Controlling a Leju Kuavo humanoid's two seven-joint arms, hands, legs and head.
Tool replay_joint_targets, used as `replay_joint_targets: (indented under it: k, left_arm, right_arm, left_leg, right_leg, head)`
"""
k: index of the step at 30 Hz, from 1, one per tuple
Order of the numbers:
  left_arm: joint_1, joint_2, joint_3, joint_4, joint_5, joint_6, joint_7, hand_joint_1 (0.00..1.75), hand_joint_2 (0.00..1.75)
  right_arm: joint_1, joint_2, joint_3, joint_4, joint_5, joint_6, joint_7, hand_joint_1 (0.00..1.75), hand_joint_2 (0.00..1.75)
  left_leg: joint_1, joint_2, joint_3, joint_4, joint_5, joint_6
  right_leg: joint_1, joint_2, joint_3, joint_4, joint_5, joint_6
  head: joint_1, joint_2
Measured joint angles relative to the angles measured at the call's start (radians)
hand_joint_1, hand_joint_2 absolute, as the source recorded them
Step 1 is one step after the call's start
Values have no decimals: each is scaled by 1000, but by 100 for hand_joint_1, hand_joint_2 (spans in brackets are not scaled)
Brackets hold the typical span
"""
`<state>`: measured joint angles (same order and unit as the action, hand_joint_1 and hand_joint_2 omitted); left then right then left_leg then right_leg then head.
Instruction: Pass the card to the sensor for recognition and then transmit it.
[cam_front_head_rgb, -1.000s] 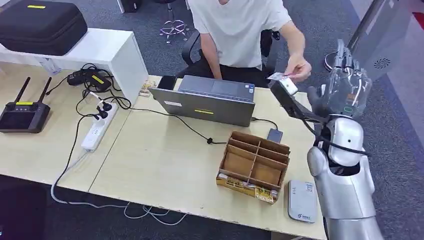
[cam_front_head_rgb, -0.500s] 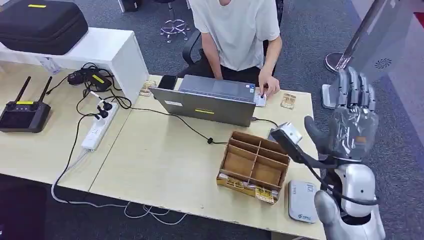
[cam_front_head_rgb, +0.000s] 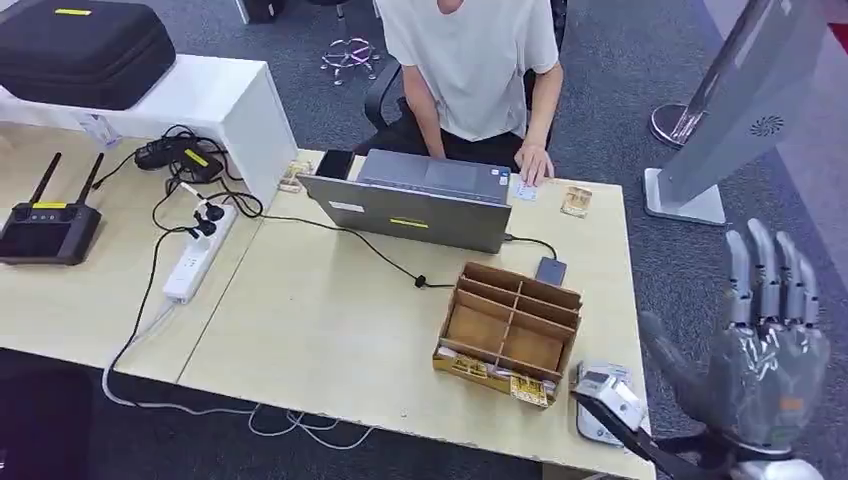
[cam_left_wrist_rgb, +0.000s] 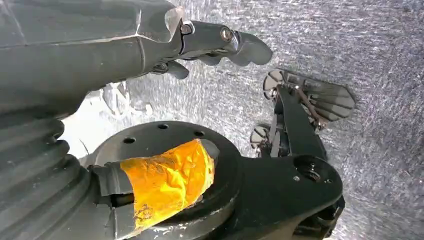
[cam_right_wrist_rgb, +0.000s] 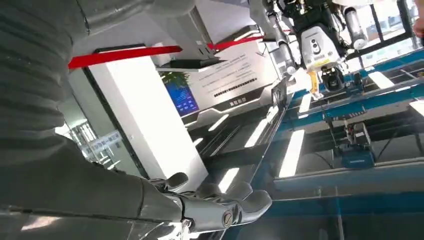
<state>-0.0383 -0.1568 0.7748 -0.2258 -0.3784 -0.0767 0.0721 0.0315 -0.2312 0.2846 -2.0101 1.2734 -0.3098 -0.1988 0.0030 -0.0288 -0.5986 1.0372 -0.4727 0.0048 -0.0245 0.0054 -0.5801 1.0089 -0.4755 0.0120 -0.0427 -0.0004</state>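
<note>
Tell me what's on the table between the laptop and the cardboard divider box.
In the head view, between the laptop and the cardboard divider box lie a black cable and a small dark adapter; otherwise bare tabletop.

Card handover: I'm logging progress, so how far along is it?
The handover looks done: the card lies on the table by the person's hand, beside the laptop. The right hand is open and empty, off the table's edge. Whether the sensor read it can't be told. Nothing visible is left.
</note>
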Motion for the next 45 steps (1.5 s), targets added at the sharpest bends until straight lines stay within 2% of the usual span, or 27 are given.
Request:
replay_joint_targets:
  k: [9, 17, 22, 27, 32, 39, 41, 45]
  left_arm:
    - [-1, -10, 31, 0, 18, 13, 0, 0, 175]
    - [-2, -14, 44, 0, 18, 13, 0, 0, 175]
    - [-3, -14, 44, 0, 6, 6, -1, 0, 175]
    - [-4, -14, 45, 0, -6, 0, -2, 0, 175]
    - [-5, -13, 45, 0, -17, -7, -2, 0, 175]
    - [-5, -13, 45, 0, -18, -7, -2, 0, 175]
    - [-6, -10, 45, 0, -32, -16, -2, 0, 175]
    - [-6, -7, 45, 0, -46, -19, -2, 0, 175]
  right_arm:
    - [218, -51, 3, -69, 65, -55, -16, 0, 175]
    - [272, -67, 39, -69, 76, -50, 11, 0, 175]
    - [272, -82, 120, -34, 88, -43, 57, 0, 175]
    - [246, -93, 236, 35, 88, -43, 104, 0, 175]
    - [208, -94, 332, 111, 77, -42, 121, 0, 175]
    - [198, -94, 355, 134, 76, -42, 124, 0, 175]
    - [160, -86, 402, 212, 55, -40, 127, 0, 175]
    - [124, -74, 421, 279, 35, -49, 107, 0, 175]
  left_leg:
    - [0, 0, 0, 0, -1, 0]
    - [0, 1, 0, 0, -1, 0]
    - [0, 1, 0, 0, -1, 0]
    - [0, 1, 0, 0, -2, 0]
    - [0, 1, 0, 0, -1, 0]
    - [0, 1, 0, 0, -2, 0]
    - [0, 1, 0, 0, -2, 0]
    - [0, 1, 0, 0, -2, 0]
  right_leg:
    - [0, 0, 0, 0, -1, 1]
    - [0, 1, 0, 0, -1, 1]
    - [0, 1, 0, 0, -1, 0]
    - [0, 1, 0, 0, -1, 0]
    - [0, 0, 0, 0, -1, 0]
    - [0, 1, 0, 0, -1, 0]
    - [0, 1, 0, 0, -1, 0]
    - [0, 1, 0, 0, -1, -1]
  head:
    - [0, 0]
    - [0, 0]
    - [0, 0]
    - [0, 0]
    - [0, 0]
    - [0, 0]
    - [0, 0]
    - [0, 0]
